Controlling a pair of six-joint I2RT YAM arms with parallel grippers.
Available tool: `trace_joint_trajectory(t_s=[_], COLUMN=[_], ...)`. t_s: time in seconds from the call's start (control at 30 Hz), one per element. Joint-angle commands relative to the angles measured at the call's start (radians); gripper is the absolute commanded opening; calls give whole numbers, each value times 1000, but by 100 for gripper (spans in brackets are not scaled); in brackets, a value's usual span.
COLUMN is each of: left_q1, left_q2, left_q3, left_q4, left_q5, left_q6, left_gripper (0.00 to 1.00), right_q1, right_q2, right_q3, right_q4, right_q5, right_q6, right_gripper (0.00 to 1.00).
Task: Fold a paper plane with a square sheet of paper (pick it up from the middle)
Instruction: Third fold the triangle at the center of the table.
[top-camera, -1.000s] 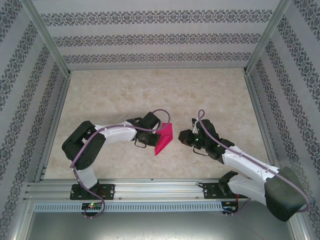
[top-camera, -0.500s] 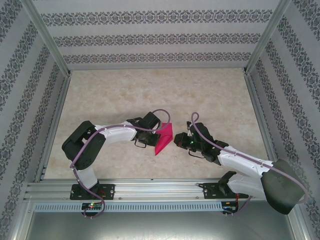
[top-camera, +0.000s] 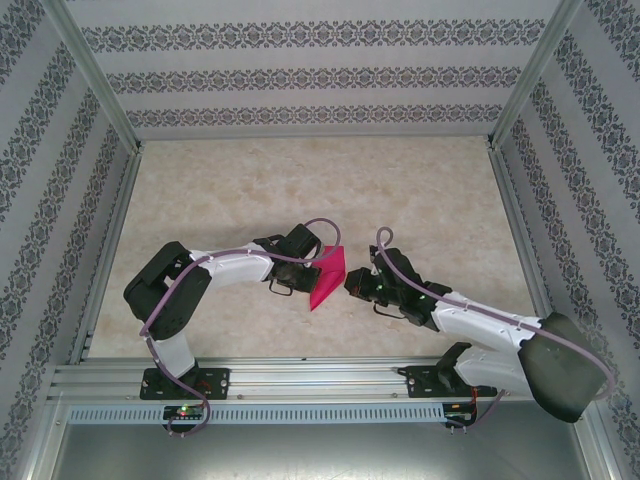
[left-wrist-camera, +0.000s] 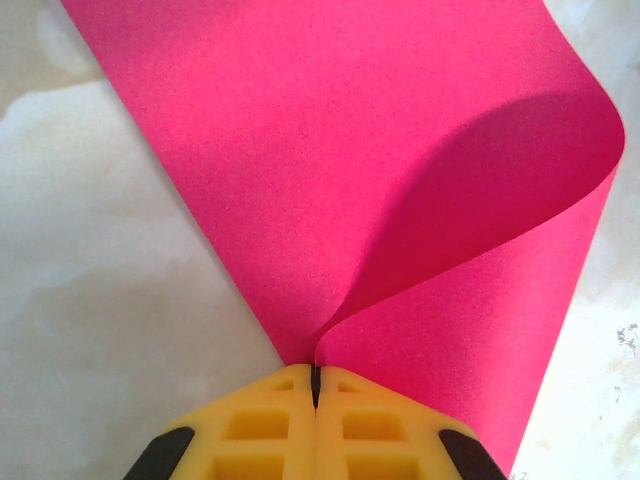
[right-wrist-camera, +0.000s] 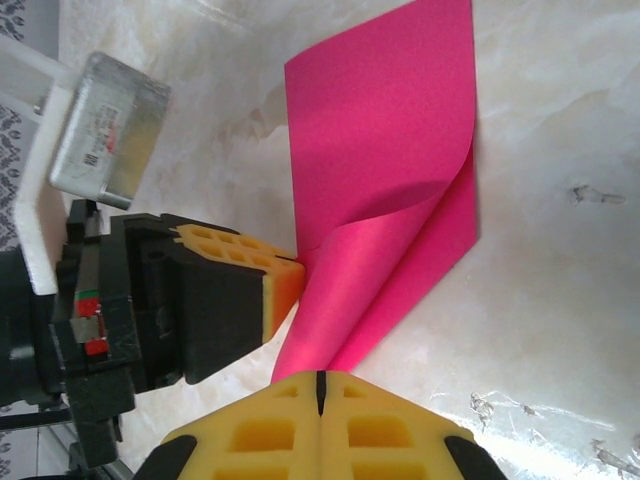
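Left wrist: left hand (left-wrist-camera: 314, 374) pinches the curled square sheet of paper (left-wrist-camera: 300, 150)

You're working in a lab-style robot test cell: an aluminium frame (top-camera: 95, 80) boxes in a marble-look tabletop (top-camera: 300, 180), patterned panels (top-camera: 310, 75) wall 3 sides, and 2 arms (top-camera: 225, 265) sit bolted to a slotted rail (top-camera: 300, 375).
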Motion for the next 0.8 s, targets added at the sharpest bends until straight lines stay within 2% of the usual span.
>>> trace_joint_trajectory(t_s=[0.0,0.17,0.3,0.43,0.63,0.77], left_q1=[12,16,17,17,17,17], left_q2=[26,33,31,26,26,25], left_q3=[-12,-7,-4,6,12,14], left_q4=[6,18,25,23,13,7], left_q5=[15,32,44,59,60,68], left_q6=[8,12,20,27,31,38], left_gripper=[0,0,0,0,0,0], right_q1=[21,81,137,140,2,-103], right_q2=[43,150,235,249,155,252], right_q3=[-6,29,55,55,132,268], right_q4=[60,158,208,222,-18,-124], right_q5=[-16,-65,-59,-32,28,-77], right_q6=[29,51,68,65,-51,-147], right_gripper=[0,0,0,0,0,0])
